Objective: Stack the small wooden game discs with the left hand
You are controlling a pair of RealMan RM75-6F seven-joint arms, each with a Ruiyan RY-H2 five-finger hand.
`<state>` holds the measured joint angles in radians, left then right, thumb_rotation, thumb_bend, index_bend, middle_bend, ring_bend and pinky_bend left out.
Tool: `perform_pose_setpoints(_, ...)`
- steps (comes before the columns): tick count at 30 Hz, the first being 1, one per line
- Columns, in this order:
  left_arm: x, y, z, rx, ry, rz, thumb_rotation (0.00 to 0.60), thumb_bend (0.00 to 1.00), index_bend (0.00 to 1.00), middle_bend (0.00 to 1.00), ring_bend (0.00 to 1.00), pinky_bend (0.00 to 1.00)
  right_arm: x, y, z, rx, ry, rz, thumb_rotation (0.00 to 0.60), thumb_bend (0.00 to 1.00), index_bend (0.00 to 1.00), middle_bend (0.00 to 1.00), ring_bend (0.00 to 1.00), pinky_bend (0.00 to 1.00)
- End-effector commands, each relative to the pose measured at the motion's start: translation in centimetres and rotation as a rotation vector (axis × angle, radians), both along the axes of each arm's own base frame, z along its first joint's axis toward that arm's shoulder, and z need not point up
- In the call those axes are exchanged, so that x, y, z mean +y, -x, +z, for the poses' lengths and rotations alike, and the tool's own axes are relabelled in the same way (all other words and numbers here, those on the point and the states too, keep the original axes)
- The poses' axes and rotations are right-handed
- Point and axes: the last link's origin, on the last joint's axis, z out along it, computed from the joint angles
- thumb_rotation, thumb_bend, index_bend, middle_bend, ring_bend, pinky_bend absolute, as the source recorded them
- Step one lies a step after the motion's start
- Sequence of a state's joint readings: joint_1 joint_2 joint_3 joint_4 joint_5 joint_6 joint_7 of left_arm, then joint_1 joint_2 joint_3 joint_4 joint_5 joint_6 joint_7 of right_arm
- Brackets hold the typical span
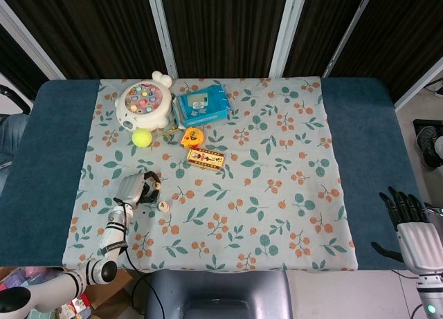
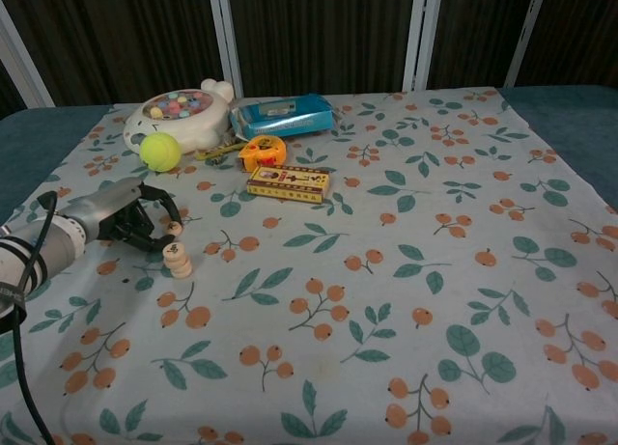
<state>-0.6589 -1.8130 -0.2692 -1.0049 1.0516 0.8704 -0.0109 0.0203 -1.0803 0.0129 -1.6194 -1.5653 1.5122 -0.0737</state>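
Observation:
A short stack of small wooden discs (image 2: 178, 261) stands on the flowered cloth at the front left; its top disc bears a dark mark. In the head view the stack (image 1: 163, 206) is just in front of my left hand (image 1: 137, 187). One loose wooden disc (image 1: 157, 185) lies on the cloth at that hand's fingertips. In the chest view my left hand (image 2: 130, 218) curls its fingers and thumb around that spot, the disc still in sight, just behind and left of the stack. My right hand (image 1: 410, 229) hangs at the front right beyond the table, fingers apart and holding nothing.
Behind the left hand lie a yellow-green tennis ball (image 2: 159, 151), a white fishing-game toy (image 2: 179, 117), a blue packet (image 2: 285, 113), an orange tape measure (image 2: 263, 151) and a small yellow box (image 2: 288, 182). The cloth (image 2: 406, 300) covers the table's middle.

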Motion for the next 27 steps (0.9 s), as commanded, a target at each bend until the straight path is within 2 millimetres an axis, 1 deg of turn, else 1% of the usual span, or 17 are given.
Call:
perform_pose_setpoints(1, 0.0, 0.0, 0.0, 0.000, 0.001, 0.001, 0.600, 0.39, 0.47, 1.00, 1.00, 1.00, 0.0, 0.0, 0.0, -0.001, 0.001, 0.000, 0.600, 0.19, 0.00, 0.00, 0.00, 0.00)
perform_pose_setpoints(4, 0.0, 0.0, -0.1, -0.001, 0.001, -0.001, 0.600, 0.39, 0.48, 1.00, 1.00, 1.00, 0.0, 0.0, 0.0, -0.001, 0.002, 0.000, 0.600, 0.20, 0.00, 0.00, 0.00, 0.00)
perform_pose_setpoints(10, 0.0, -0.1, 0.0, 0.001, -0.004, -0.005, 0.600, 0.39, 0.54, 1.00, 1.00, 1.00, 0.0, 0.0, 0.0, 0.000, 0.001, 0.000, 0.600, 0.20, 0.00, 0.00, 0.00, 0.00)
perform_pose_setpoints(13, 0.0, -0.2, 0.4, -0.007, -0.016, -0.011, 0.600, 0.39, 0.55, 1.00, 1.00, 1.00, 0.0, 0.0, 0.0, 0.000, 0.002, 0.000, 0.600, 0.20, 0.00, 0.00, 0.00, 0.00)
perform_pose_setpoints(15, 0.1, -0.6, 1.0, -0.020, -0.035, -0.024, 0.600, 0.39, 0.56, 1.00, 1.00, 1.00, 0.0, 0.0, 0.0, 0.000, 0.001, -0.001, 0.600, 0.20, 0.00, 0.00, 0.00, 0.00)
perform_pose_setpoints(18, 0.1, -1.5, 2.7, -0.059, -0.072, -0.053, 0.600, 0.39, 0.56, 1.00, 1.00, 1.00, -0.1, 0.0, 0.0, 0.001, -0.002, 0.000, 0.600, 0.20, 0.00, 0.00, 0.00, 0.00)
perform_pose_setpoints(20, -0.2, -2.2, 4.1, -0.104, -0.086, -0.070, 0.600, 0.39, 0.56, 1.00, 1.00, 1.00, 0.0, 0.0, -0.1, 0.004, -0.003, 0.001, 0.600, 0.20, 0.00, 0.00, 0.00, 0.00)
perform_pose_setpoints(24, -2.0, -3.3, 6.4, -0.199, -0.063, -0.091, 0.600, 0.39, 0.55, 1.00, 1.00, 1.00, 0.1, -0.1, -0.1, 0.007, -0.004, 0.004, 0.600, 0.19, 0.00, 0.00, 0.00, 0.00)
perform_pose_setpoints(27, -3.9, -3.7, 7.4, -0.226, -0.022, -0.110, 0.600, 0.39, 0.55, 1.00, 1.00, 1.00, 0.1, -0.2, -0.2, 0.005, -0.009, 0.009, 0.600, 0.20, 0.00, 0.00, 0.00, 0.00)
